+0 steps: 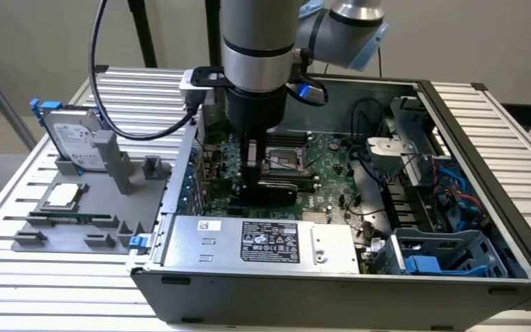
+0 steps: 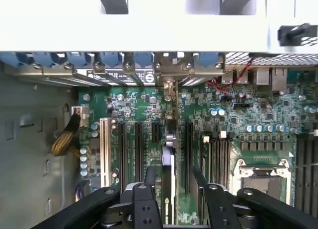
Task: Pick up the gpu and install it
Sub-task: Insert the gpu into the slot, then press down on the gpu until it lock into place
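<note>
The black gripper (image 2: pixel 169 199) stands low inside the open grey computer case (image 1: pixel 339 290), near the centre of the exterior view, over the green motherboard (image 1: pixel 325 155). Its fingers (image 2: pixel 149 182) are open over the thin gpu card (image 2: pixel 168 159), which stands on edge in a motherboard slot, its silver end bracket (image 2: pixel 171 70) at the case's rear wall. On the slatted metal desk (image 1: pixel 25 277) at the exterior view's left, a silver hard drive with blue rails (image 1: pixel 67 138) stands in a grey holder.

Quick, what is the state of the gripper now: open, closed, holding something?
Gripper: open over the thin flat black GPU card with its silver end bracket, standing edge-on over the green motherboard inside the grey computer case.
</note>
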Action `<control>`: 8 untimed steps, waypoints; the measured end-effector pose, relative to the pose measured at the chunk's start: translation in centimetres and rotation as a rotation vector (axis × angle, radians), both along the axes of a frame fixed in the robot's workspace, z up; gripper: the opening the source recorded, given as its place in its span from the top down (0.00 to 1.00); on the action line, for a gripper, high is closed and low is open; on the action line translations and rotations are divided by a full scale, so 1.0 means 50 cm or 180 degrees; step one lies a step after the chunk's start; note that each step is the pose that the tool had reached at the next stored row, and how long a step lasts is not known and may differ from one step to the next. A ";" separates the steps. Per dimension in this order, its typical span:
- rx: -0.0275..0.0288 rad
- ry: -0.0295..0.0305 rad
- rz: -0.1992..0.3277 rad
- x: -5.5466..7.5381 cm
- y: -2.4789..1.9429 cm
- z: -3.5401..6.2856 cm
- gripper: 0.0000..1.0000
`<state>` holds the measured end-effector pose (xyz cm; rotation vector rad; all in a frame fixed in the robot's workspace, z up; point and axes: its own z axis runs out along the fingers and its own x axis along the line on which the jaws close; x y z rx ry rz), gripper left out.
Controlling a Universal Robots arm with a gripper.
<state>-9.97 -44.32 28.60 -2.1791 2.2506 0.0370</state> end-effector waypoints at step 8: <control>0.0001 0.0000 0.0003 0.000 0.0000 0.003 0.00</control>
